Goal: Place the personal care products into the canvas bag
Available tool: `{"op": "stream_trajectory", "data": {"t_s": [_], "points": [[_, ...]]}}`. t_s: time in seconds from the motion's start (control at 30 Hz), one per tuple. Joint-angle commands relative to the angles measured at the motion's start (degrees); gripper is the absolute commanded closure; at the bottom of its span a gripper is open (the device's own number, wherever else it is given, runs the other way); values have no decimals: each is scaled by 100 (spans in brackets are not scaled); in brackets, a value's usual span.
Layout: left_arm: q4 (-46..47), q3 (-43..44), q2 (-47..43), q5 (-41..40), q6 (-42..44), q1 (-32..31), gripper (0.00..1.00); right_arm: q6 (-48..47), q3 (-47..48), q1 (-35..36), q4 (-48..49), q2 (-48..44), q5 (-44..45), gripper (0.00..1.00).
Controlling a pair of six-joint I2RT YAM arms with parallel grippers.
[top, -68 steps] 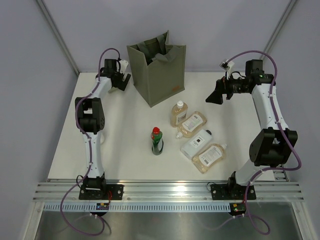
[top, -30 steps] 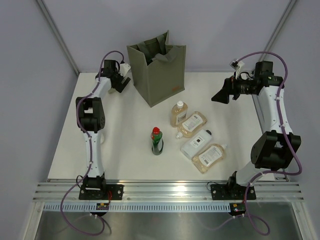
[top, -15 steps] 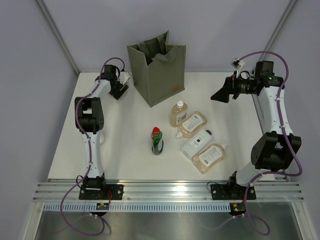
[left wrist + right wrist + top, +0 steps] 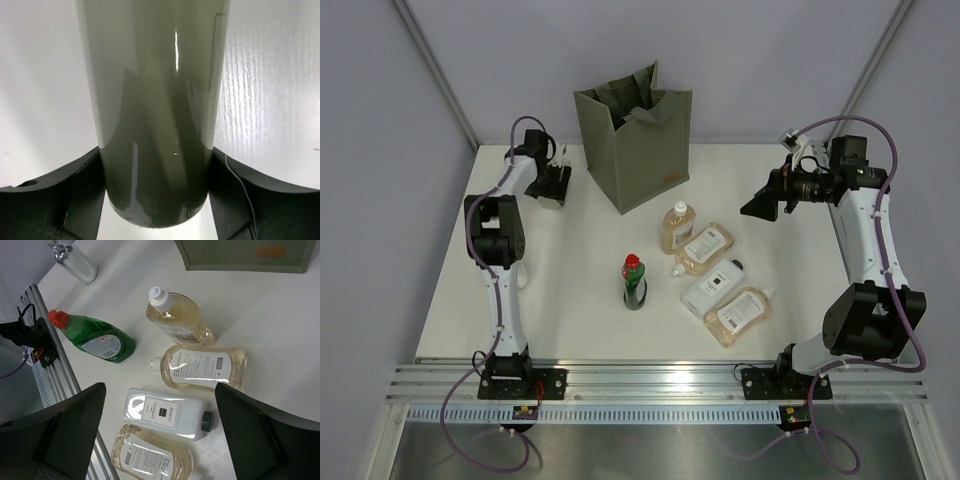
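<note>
- Bottles cluster on the white surface [image 4: 570, 320] in the top view, left of the right end effector [image 4: 757, 207] and nearer the arm bases.
  - An upright amber bottle [image 4: 675, 228] with a white cap stands there, and a labelled amber bottle [image 4: 705, 247] lies just beside it.
  - A flat white bottle [image 4: 713, 285] and a second lying amber bottle [image 4: 740, 313] are close by.
  - A green bottle [image 4: 634, 282] with a red cap stands apart to their left.
- In the same view the canvas bag [image 4: 635, 140] stands between the two end effectors. It is olive-grey and open-topped, with a small orange mark. The left end effector [image 4: 552, 186] points down just to its left.
- In the left wrist view a glossy, pale grey-green cylindrical bottle [image 4: 155, 125] fills the space between the dark fingers [image 4: 60, 200]. The fingers press against its two sides, and its rounded end sits down by their tips.
- In the right wrist view the right end effector is spread wide with nothing between its fingers.
  - Beneath it lie the amber bottles, whose white labels carry barcodes, and the flat white bottle, which has a dark cap.
  - The green bottle is off to one side.
  - A clear bottle [image 4: 77, 262] with a silvery cap stands farther away, beyond the green one.
</note>
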Motion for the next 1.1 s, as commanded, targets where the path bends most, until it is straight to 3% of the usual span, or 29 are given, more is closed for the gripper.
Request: {"op": "stream_trajectory", "data": {"t_s": [0.0,0.2,0.43,0.73,1.07], "points": [[-196,-296,-636,889,-1438,436,100,-170,-171,-19,18,-287,-223,0],[928,-1763,-1594,2339,-2887,894,100,6,-303,-19,193,-305,-399,1],[2053,-2731,-2113,3578,-3689,1167,100,41,-285,-19,176,-243,-496,0],[3846,-3740,-2729,4309,-5051,1316,100,103,-364,-19,202,-287,-540,0],[6501,-4708,-3301,4766,-6941,1377,100,173,-382,-19,229,-305,-575,0]]}}
